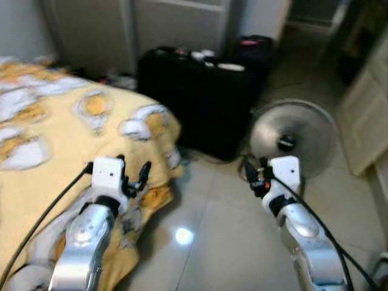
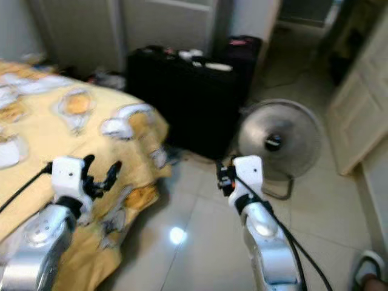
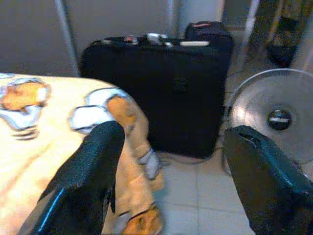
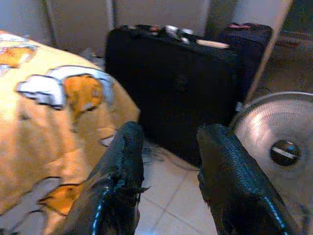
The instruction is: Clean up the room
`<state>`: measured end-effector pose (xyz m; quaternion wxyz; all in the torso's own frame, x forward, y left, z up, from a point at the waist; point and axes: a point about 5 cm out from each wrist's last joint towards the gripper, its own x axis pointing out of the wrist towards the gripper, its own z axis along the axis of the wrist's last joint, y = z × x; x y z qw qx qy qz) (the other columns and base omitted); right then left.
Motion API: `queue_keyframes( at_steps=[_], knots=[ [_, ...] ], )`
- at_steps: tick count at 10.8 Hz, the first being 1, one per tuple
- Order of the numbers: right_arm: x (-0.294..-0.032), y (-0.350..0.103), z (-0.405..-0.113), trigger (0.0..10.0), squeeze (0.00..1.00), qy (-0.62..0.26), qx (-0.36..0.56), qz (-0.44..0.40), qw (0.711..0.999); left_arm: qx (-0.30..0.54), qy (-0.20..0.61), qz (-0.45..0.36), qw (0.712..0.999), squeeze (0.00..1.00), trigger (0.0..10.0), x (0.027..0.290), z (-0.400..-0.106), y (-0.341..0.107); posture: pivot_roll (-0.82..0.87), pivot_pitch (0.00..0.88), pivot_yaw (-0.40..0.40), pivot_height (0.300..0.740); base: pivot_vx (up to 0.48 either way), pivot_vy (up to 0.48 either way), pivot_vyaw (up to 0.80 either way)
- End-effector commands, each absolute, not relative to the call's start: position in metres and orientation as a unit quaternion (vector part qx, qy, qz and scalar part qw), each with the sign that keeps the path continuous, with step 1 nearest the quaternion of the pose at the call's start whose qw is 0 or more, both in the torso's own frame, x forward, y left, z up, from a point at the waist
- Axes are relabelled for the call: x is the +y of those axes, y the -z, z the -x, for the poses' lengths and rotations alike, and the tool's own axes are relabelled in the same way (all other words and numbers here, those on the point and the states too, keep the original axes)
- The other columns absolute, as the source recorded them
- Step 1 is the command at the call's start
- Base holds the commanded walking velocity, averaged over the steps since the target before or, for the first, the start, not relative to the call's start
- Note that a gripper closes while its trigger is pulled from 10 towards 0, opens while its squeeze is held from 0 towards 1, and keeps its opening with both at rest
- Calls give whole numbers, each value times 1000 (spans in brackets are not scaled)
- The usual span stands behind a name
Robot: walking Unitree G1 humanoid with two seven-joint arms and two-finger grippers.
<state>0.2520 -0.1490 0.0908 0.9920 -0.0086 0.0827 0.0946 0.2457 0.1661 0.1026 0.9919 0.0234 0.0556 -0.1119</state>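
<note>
A yellow bed point(image 1: 54, 139) meets pale tiled floor point(image 1: 218, 242); black suitcase point(image 1: 194, 103) beside fan point(image 1: 294, 136). Left pincer point(image 1: 134, 173) wide, right pincer point(image 4: 168, 161) narrower, both empty.

yellow blanket point(image 1: 54, 139): cartoon print | spread on bed | corner drooping toward tiled floor point(image 1: 212, 242)

suitcase point(image 1: 194, 97) between bed point(image 1: 54, 139) and fan point(image 1: 294, 136)
</note>
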Motion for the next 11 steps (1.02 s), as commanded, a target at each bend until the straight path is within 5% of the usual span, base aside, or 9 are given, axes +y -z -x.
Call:
queue_keyframes(
  at_steps=[1,11],
  knots=[
    [-152,-92,-254,10000,0,-90,80,10,993,52,114,-29,992,0,10000,168,-246,-103,19,0,-12,740,401,0,0],
    [-169,-84,-250,10000,0,-77,94,25,992,52,103,-28,993,0,10000,169,-242,-100,12,0,-10,740,390,0,-419]
  ],
)
